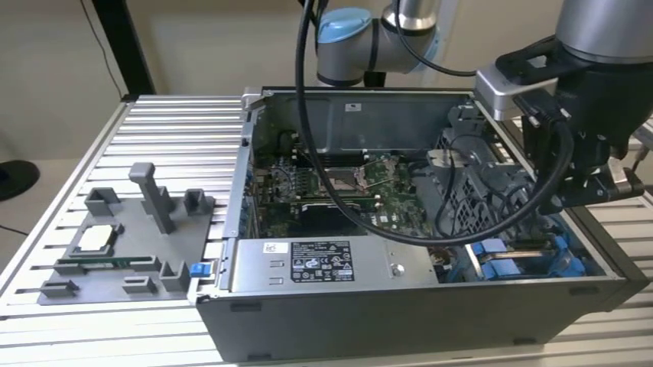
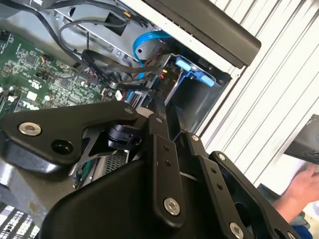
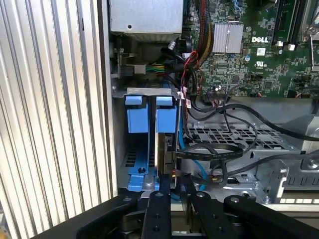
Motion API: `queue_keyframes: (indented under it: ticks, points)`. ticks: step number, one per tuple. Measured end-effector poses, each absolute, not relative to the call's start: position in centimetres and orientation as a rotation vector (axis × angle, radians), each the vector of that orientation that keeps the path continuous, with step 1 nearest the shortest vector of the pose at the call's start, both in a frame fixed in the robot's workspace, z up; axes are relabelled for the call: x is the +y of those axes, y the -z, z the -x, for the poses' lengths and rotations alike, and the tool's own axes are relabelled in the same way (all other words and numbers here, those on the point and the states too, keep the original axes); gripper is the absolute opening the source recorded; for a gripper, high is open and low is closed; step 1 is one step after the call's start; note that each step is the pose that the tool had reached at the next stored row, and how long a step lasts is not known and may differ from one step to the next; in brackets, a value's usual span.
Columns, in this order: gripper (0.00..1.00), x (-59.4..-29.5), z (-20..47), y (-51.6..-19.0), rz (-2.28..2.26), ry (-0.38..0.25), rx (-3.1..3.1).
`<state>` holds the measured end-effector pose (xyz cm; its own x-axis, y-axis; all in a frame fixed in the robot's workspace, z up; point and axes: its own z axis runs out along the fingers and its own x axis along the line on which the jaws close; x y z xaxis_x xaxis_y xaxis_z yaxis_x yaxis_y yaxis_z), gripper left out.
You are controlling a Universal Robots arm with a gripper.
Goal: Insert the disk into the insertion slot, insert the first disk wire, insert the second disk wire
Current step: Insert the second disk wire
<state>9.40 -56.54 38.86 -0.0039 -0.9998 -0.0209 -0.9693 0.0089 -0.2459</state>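
The disk (image 3: pixel 166 144), a flat silver-grey drive in a bright blue plastic carrier, stands on edge in the grey sheet-metal insertion slot (image 3: pixel 144 92) at the case's corner. It's right under my claw (image 3: pixel 177 181), long axis running straight away from my fingertips. My black fingers (image 3: pixel 163 186) are open at its near end; they're not pinching it.

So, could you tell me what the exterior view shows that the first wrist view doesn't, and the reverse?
Exterior view: the grey fixture tray at that view's left, and the arm's blue-capped joint. First wrist view: a straight look into the slot, with two blue tabs side by side at its rim and red-and-black wires next to it. Both: the motherboard, black cables and the slatted table.
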Motion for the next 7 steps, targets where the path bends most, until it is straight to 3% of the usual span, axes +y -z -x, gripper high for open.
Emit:
queue_keyframes:
  ticks: [7]
  points:
    - [1.00,-56.54,-9.40,-38.86,2.075,0.241,2.088]
